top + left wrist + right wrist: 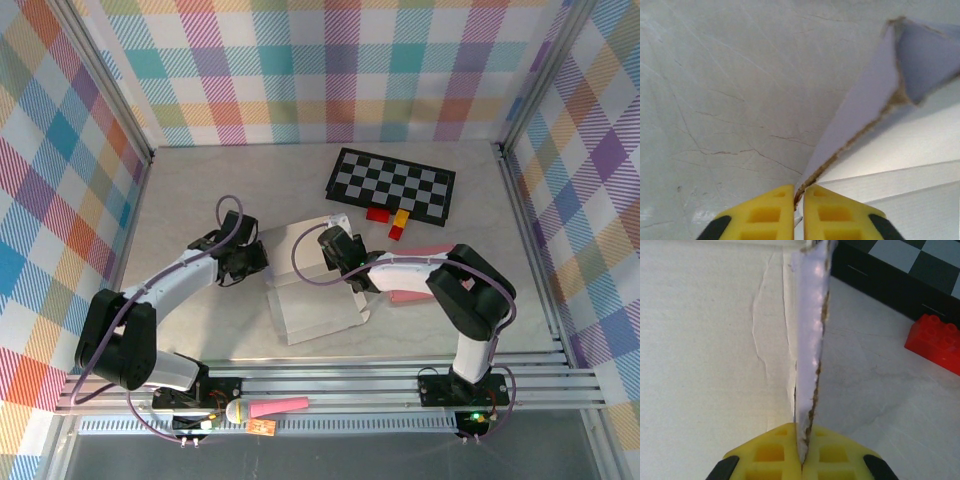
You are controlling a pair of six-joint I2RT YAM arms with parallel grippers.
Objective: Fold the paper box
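The white paper box [312, 300] lies partly folded in the middle of the table between both arms. My left gripper [256, 256] is at the box's left edge, and its yellow fingers [765, 215] are shut on a raised side flap [855, 125] with a brown torn edge. My right gripper [335, 250] is at the box's right edge. Its fingers [827, 455] pinch another side flap [810, 340], which stands upright on its edge above the flat panel [705, 340].
A black and white checkered board [392, 182] lies at the back right, with red [378, 213] and yellow [400, 218] bricks in front of it. A pink object [420, 270] lies under the right arm. A pink-handled tool [270, 408] rests on the front rail.
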